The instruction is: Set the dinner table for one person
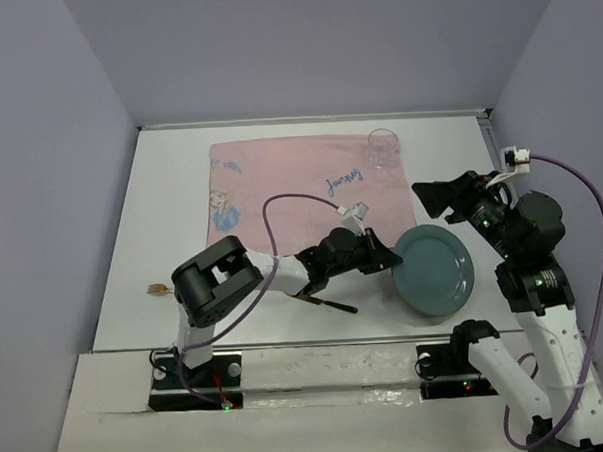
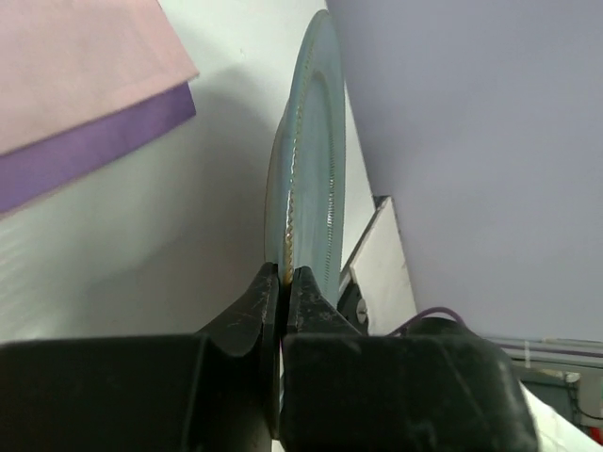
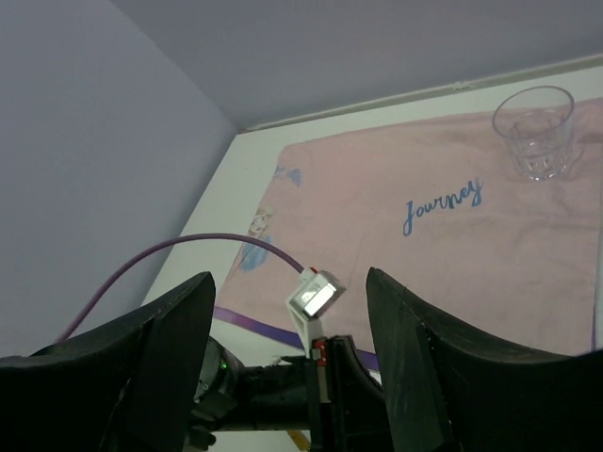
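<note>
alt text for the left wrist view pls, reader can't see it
Left tool shut on the rim of a grey-blue plate, seen edge-on. Behind it lie the white table and a corner of the pink cloth.

left arm [image 1: 284,275] white, black joints; purple cable [image 3: 188,239]; right gripper [image 3: 287,282] black

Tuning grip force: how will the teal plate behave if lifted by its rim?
The plate looks rigid, so it likely won't flex. It appears glazed, and the left gripper pinches only its thin rim, so it may slip or pivot. Gripped at one edge, most of its weight hangs beyond the grip, so it will probably droop.
</note>
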Controlling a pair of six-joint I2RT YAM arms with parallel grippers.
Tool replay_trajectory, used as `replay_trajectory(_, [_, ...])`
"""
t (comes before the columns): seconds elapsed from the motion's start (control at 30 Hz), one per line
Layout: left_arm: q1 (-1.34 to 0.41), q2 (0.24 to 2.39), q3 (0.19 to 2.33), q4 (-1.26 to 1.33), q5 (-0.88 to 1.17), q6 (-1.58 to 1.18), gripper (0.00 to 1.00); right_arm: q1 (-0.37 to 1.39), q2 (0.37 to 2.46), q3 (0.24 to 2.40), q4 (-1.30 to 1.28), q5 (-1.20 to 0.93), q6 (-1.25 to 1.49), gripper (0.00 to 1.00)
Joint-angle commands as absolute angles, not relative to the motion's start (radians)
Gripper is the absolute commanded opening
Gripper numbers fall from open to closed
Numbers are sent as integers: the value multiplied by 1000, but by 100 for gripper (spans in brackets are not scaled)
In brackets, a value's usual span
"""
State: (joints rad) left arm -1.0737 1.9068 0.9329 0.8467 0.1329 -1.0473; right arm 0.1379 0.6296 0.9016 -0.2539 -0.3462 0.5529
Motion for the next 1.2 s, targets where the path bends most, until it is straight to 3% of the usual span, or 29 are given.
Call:
replay_trajectory(0.0, [-988,1701,865,1170,184,-1118,0,133,614,957,-255,-333,522,71])
replay_trajectory(0.17, [-875,1521,767,1155,229,-1115,0,133,615,950,-276,-305,503,71])
replay_trajectory(0.43, [-542,1322,583,1065,195,-1042,0,133,638,910,-288,-322,483,71])
replay_trajectory(0.7, [-330,1451,643,1121,291,-1042,0,133,689,839,-287,-345,462,71])
replay_trajectory(1.17, [-250,1701,715,1247,376,-1068,0,133,768,776,-235,-397,472,70])
